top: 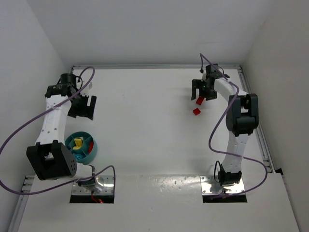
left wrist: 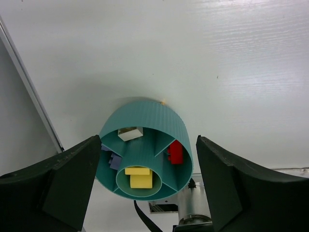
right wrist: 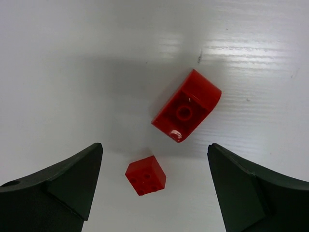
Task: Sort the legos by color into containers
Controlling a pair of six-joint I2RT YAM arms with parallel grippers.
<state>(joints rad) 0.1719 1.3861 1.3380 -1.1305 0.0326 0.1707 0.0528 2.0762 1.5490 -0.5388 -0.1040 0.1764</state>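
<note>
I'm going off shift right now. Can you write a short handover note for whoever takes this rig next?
Left gripper: open, empty, beyond the round teal plastic divided bowl.
Right gripper: open, empty, over two loose pieces on the white table: a larger red plastic brick and a small red cube.
Done: bowl holds a red brick, yellow bricks in the hub, blue bricks, each apart.
Left: both loose reds.

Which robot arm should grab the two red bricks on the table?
Right. The right gripper hangs open above the big red brick and the small red brick; the left gripper is far away, near the teal bowl.
</note>
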